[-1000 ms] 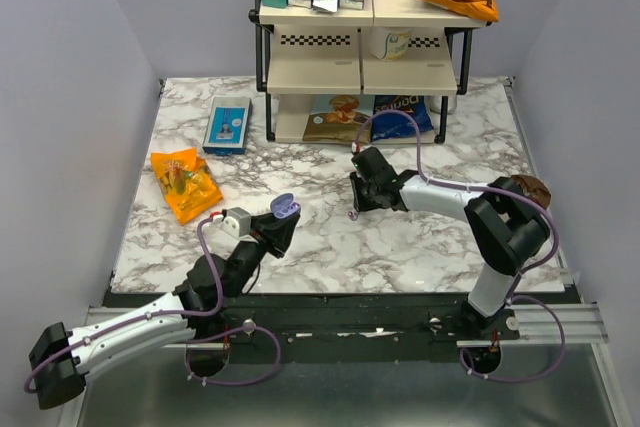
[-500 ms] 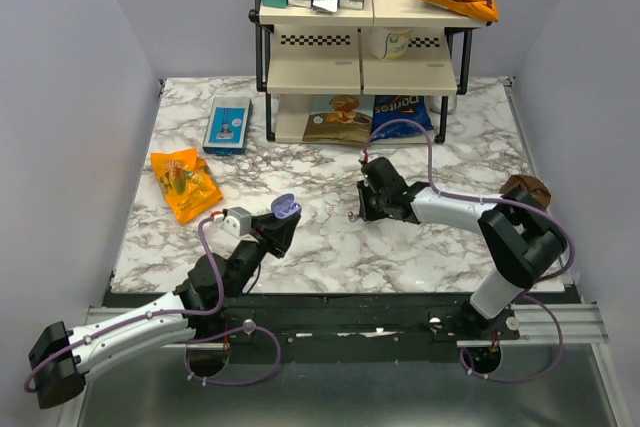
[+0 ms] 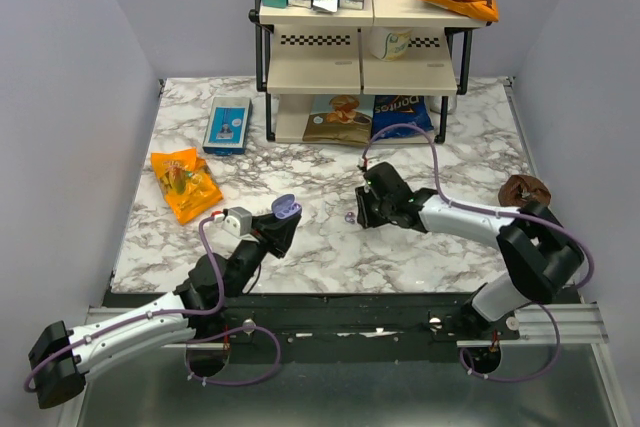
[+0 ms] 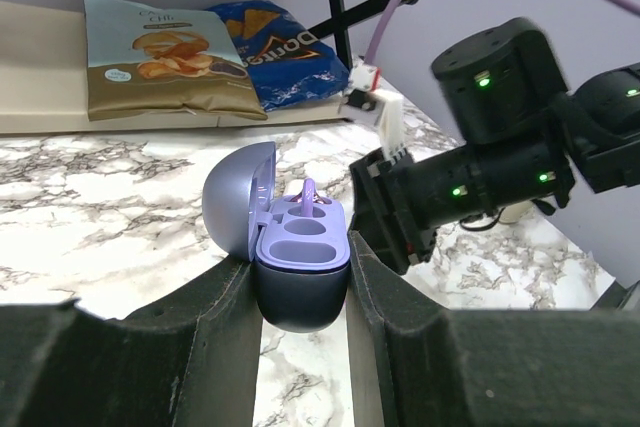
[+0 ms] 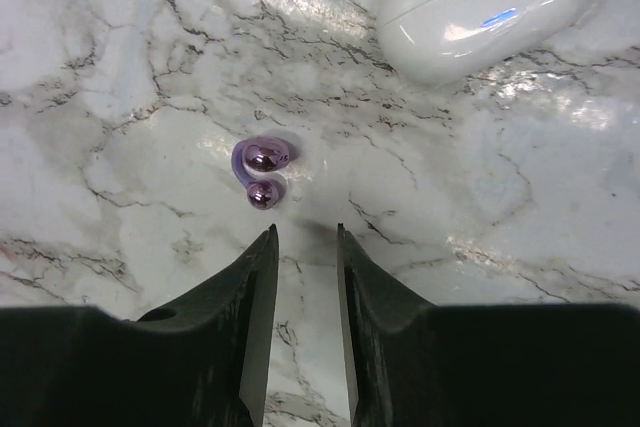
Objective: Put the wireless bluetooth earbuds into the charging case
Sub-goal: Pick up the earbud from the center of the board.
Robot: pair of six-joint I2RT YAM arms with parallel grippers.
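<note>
Slid toward the near edge, our right gripper (image 5: 305,232) sits narrowly open, empty, earbud (image 5: 262,169) just ahead at centre; left gripper (image 4: 300,259) clamps the open case (image 4: 296,297), left of centre. Next we must pinch it.

Bright, even light; glare on marble table (image 5: 520,97); soft shadows.

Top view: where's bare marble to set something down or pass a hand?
Free: far right corner, between Doritos bag and brown object; near-left corner, in front of orange snack bag; near edge, in front of earbud. Crowded: centre, around earbud and held charging case; under the rack.
</note>
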